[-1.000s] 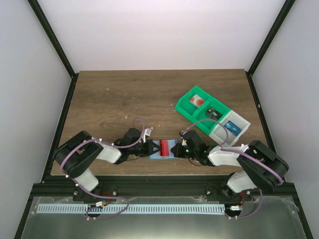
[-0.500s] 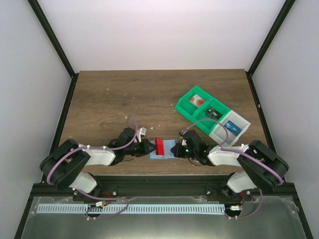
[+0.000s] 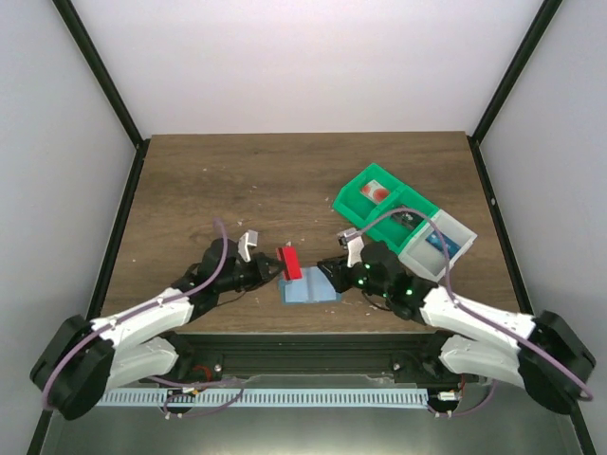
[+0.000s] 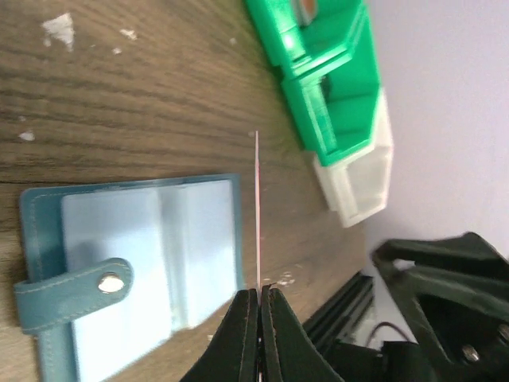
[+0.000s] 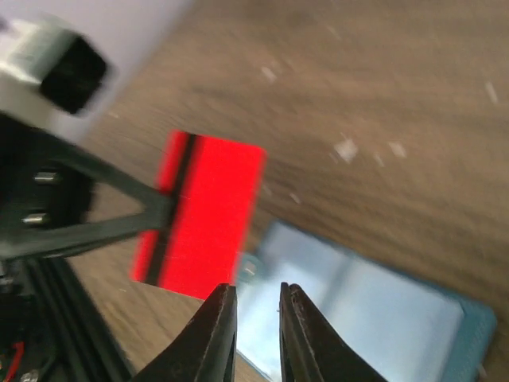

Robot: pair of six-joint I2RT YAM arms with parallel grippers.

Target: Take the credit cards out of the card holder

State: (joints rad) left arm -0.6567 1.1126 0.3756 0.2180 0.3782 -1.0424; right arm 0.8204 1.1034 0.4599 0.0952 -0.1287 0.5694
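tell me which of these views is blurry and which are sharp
Right wrist view: motion-blurred, the red card and card holder smeared. Left wrist view: sharp on the card holder, the card seen edge-on as a thin line. Top external view: sharp and evenly lit.
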